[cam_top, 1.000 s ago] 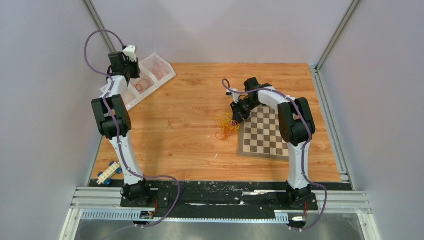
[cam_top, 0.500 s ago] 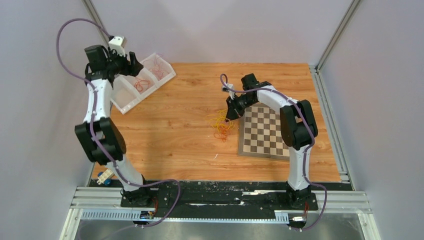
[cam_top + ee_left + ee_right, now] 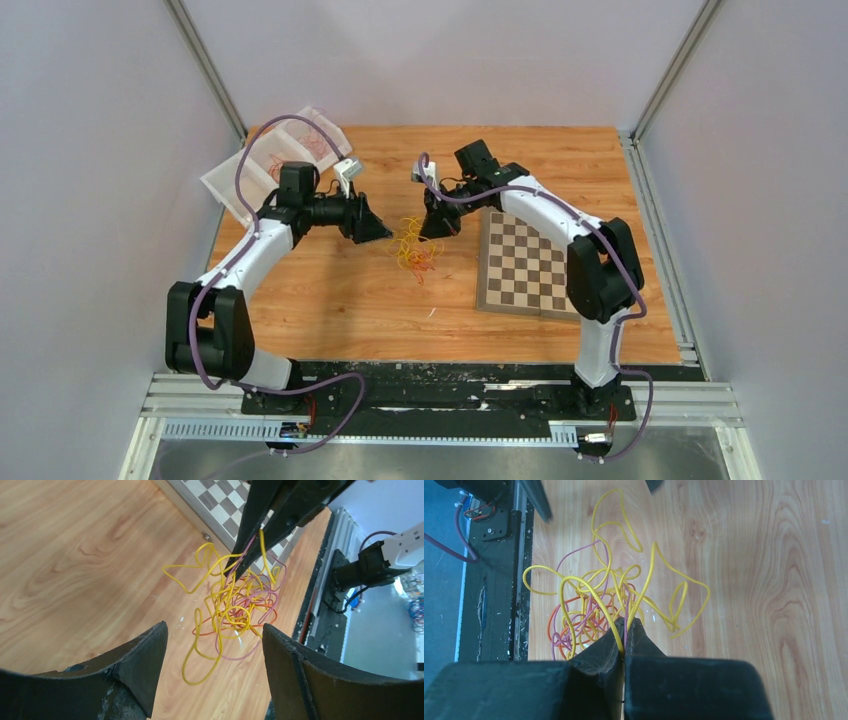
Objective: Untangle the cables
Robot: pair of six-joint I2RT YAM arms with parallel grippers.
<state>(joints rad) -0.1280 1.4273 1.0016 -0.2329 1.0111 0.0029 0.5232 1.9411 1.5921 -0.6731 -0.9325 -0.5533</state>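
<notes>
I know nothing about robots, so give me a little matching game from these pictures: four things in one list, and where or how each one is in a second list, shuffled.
Things
1. left fingers
2. right fingers
3. chessboard
4. white tray

Places or states
A. lying flat on the right side of the table
B. pinched shut on the cables
C. at the far left corner of the table
D. spread open, pointing at the bunch

Pairs: 1-D, 2-B, 3-A, 4-C
</notes>
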